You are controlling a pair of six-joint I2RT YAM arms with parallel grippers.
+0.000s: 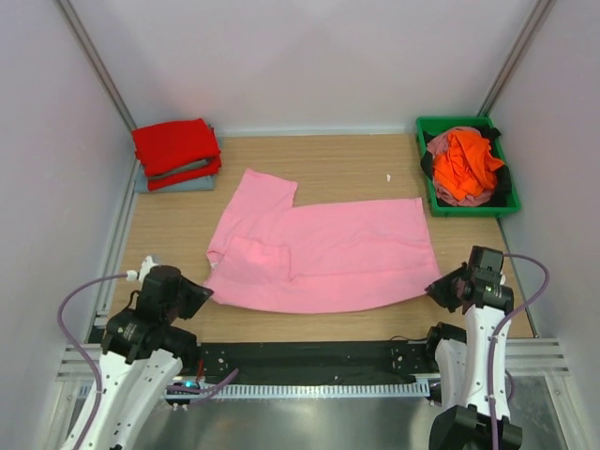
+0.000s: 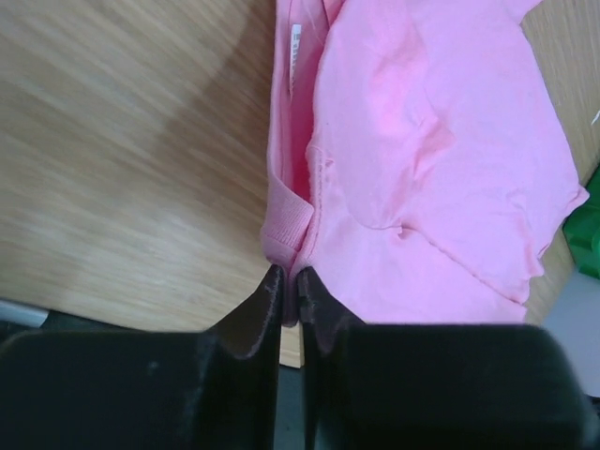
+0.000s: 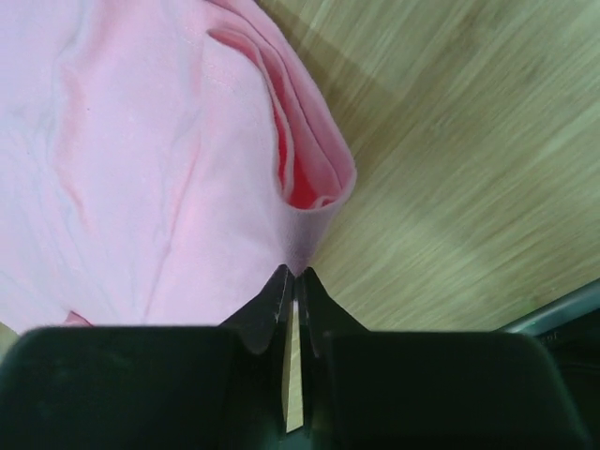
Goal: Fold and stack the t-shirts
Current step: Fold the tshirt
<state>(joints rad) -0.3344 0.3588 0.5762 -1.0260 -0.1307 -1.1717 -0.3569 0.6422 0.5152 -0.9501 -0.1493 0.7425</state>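
On the table [image 1: 347, 159], the pink shirt [image 1: 319, 248] lies spread flat, partly folded, with one sleeve pointing to the far side.

The left gripper [image 2: 289, 286] is at its near-left corner. The jaws are almost together, clamped on the ribbed edge.

The right gripper [image 3: 293, 281] is at its near-right corner. The jaws are almost together, clamped on a fold of the hem.

Far-left of the pink shirt, the red shirt [image 1: 175, 148] lies folded on top of the grey-blue shirt [image 1: 178, 184].

Far-right of the pink shirt, the bin [image 1: 427, 127] holds the crumpled orange shirt [image 1: 464, 164] over darker cloth.
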